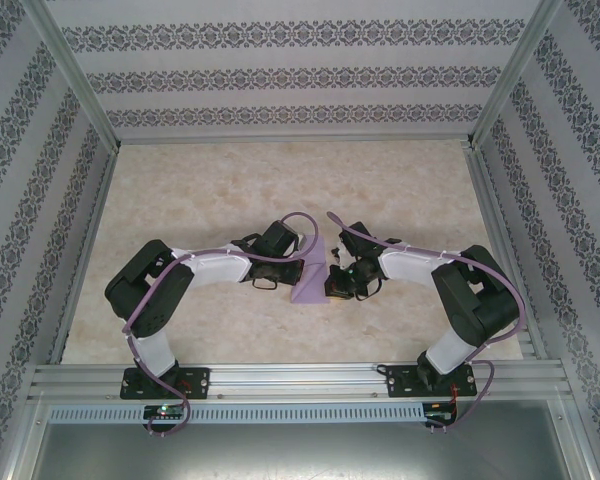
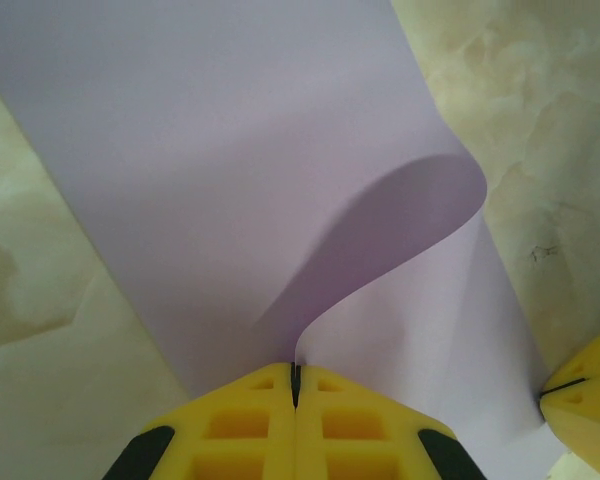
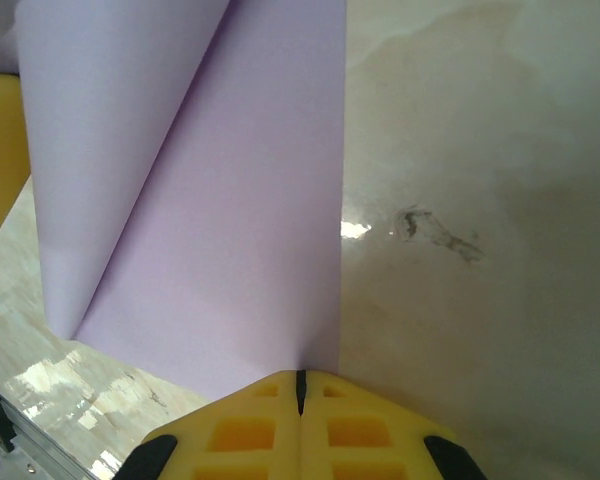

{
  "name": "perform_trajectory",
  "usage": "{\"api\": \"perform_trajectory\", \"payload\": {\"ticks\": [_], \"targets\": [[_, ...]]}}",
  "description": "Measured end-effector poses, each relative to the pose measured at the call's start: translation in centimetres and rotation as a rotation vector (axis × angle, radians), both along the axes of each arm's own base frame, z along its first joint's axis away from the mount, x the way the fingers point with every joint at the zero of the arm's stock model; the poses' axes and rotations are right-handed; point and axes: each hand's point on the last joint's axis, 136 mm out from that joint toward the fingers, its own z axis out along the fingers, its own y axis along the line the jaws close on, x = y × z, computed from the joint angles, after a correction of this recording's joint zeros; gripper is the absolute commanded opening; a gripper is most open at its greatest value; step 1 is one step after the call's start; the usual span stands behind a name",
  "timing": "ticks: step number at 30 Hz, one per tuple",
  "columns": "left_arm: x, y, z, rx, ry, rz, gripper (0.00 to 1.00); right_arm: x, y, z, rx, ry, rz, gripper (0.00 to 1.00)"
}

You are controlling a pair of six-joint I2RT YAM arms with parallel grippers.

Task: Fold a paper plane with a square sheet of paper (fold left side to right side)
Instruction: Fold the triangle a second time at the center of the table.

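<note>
The square sheet of paper point(image 1: 313, 281) lies partly folded, with the marbled table point(image 1: 230, 190) beneath it and an arm at either side. At the sheet's left edge the left gripper point(image 2: 295, 375) has its yellow fingers pressed together on a flap that curls up and over the flat part (the curl casts a soft shadow there). At the sheet's right edge the right gripper point(image 3: 300, 385) likewise pinches a corner, with one layer rolled over above it.
</note>
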Motion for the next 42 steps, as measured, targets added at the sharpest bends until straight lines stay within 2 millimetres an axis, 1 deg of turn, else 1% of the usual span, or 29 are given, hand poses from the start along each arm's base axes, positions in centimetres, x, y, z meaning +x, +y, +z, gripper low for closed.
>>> {"api": "perform_trajectory", "payload": {"ticks": [3, 6, 11, 15, 21, 26, 31, 39, 42], "targets": [[-0.1, 0.0, -0.3, 0.002, 0.008, -0.003, 0.00, 0.2, 0.0, 0.4, 0.010, -0.008, -0.007, 0.00], [-0.2, -0.1, -0.3, 0.000, 0.011, -0.007, 0.00, 0.9, 0.1, 1.6, 0.048, -0.036, -0.021, 0.00], [-0.2, -0.1, -0.3, -0.002, 0.013, -0.009, 0.00, 2.4, 1.4, 3.5, 0.139, -0.087, -0.049, 0.00], [-0.2, -0.1, -0.3, -0.001, 0.013, -0.010, 0.00, 3.4, 2.2, 4.1, 0.189, -0.100, -0.074, 0.00], [-0.2, -0.1, -0.3, 0.001, 0.010, -0.011, 0.00, 4.1, 2.7, 3.9, 0.208, -0.097, -0.103, 0.00], [0.0, 0.0, -0.1, 0.007, -0.004, -0.012, 0.00, 4.0, 2.6, 3.7, 0.202, -0.091, -0.105, 0.00], [0.1, 0.1, 0.0, 0.014, -0.015, -0.013, 0.00, 3.5, 2.2, 2.6, 0.171, -0.056, -0.107, 0.00], [0.1, 0.1, 0.0, 0.015, -0.017, -0.016, 0.00, 2.3, 1.3, 0.4, 0.111, 0.010, -0.111, 0.00], [0.1, 0.1, 0.0, 0.015, -0.017, -0.016, 0.00, 2.0, 1.1, 0.1, 0.100, 0.015, -0.108, 0.00]]}}
